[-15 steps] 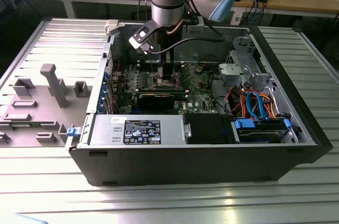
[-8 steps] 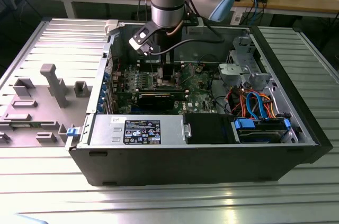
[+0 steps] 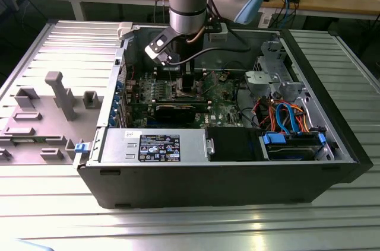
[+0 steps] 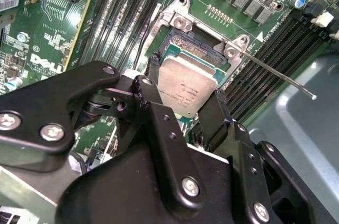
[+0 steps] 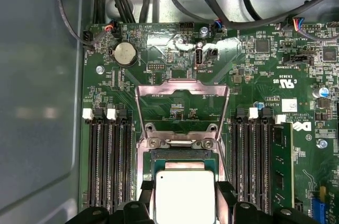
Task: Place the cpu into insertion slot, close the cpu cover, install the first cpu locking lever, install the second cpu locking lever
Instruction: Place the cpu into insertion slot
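the gripper (image 4: 183, 90) is closed on the cpu (image 4: 189, 82), which is clamped by two opposite edges between the black fingers (image 4: 214, 115). the cpu is seen as a small flat square with a dull silver-grey metal top, rounded corners and a thin green border; faint dark print is carried on the top, but it cannot be made out. the chip is held right over the insertion slot (image 4: 193, 49), whose dark inside and silver rim are left showing along one side; whether the chip is seated cannot be told. in the first wrist view the cpu cover (image 5: 183, 87) is swung open, away from the slot. a thin metal lever (image 4: 280, 78) is angled out from one corner of the rim, across the black memory slots (image 5: 106, 166). white lettering is printed on the green motherboard (image 5: 254, 70). in the exterior view a dark label (image 3: 159, 147) is stuck inside the open computer case (image 3: 237, 174).
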Available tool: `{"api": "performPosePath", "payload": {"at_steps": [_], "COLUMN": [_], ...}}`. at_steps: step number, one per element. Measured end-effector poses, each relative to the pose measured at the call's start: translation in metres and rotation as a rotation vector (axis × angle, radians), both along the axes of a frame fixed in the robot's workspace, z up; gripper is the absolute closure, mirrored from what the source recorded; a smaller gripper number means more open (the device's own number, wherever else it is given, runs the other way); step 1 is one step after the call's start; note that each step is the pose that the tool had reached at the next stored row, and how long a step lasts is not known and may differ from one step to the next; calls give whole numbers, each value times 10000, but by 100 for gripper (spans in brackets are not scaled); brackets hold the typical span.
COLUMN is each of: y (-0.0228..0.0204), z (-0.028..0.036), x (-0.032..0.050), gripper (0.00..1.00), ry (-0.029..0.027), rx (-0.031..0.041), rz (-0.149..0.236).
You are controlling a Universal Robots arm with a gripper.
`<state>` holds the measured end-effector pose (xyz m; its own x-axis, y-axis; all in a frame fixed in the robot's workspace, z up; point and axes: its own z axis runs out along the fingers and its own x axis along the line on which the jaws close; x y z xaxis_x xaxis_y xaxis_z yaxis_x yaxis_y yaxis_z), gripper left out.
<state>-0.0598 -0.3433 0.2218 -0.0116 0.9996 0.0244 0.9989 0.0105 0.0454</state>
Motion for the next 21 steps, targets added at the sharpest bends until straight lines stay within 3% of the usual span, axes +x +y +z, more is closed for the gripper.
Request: {"api": "performPosePath", "payload": {"at_steps": [9,15,21], "y": [0,0,13], "z": [-67,-139,-196], "x": [-1,-9,-10], "gripper": [46,46,46], "ry": [0,0,1], "rx": [-1,-1,2], "rz": [-1,-248,-144]}}
